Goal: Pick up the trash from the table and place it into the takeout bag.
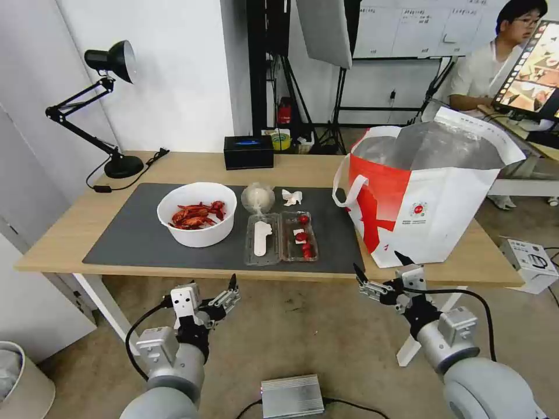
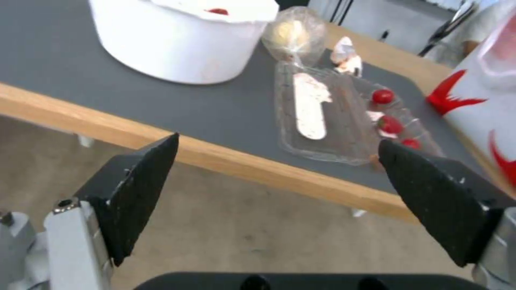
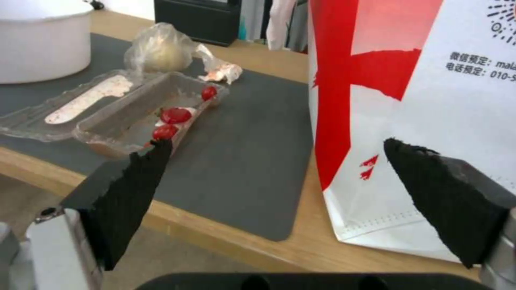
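On the long light-wood table [image 1: 303, 170], the dark grey mat [image 1: 134, 233] carried the trash — a white round bowl of red crayfish shells [image 1: 197, 213] at 9 o'clock, a clear hinged plastic tray [image 1: 281, 237] at centre, a knotted clear bag [image 1: 258, 198] and a crumpled white tissue [image 1: 292, 197] at 12. The white-and-red boxy takeout bag [image 1: 428, 192] stood at 3 o'clock. The left gripper [image 1: 212, 288] and the right gripper [image 1: 379, 265] hung just in front of the table's front edge — both spread, holding nothing.
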